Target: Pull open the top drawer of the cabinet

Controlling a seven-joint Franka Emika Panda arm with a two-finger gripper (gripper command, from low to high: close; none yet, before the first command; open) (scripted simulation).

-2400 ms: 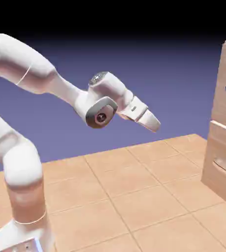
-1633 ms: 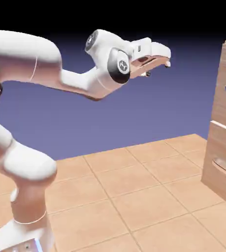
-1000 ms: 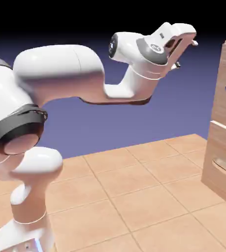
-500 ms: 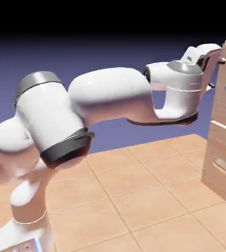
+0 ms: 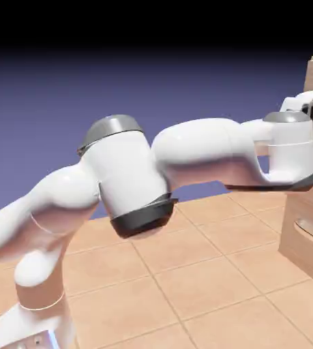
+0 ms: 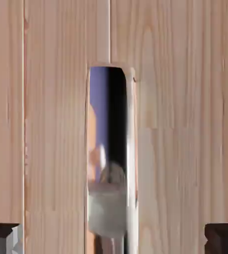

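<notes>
- Our two-finger gripper w/ small dark grey tips (image 6: 114,239) is spread wide, nothing pinched.
- Between the tips in hand view, we see the shiny curved grey metal bar handle (image 6: 131,163), running lengthwise, mirror-like.
- Behind it: the light wood-grain top drawer front (image 6: 180,124); we can't tell if anything touches.
- Our white jointed arm (image 5: 203,151) reaches across to the tall tan wood-grain cabinet (image 5: 309,225), exterior view's right.
- Below: tan tiled surface (image 5: 206,279).
</notes>
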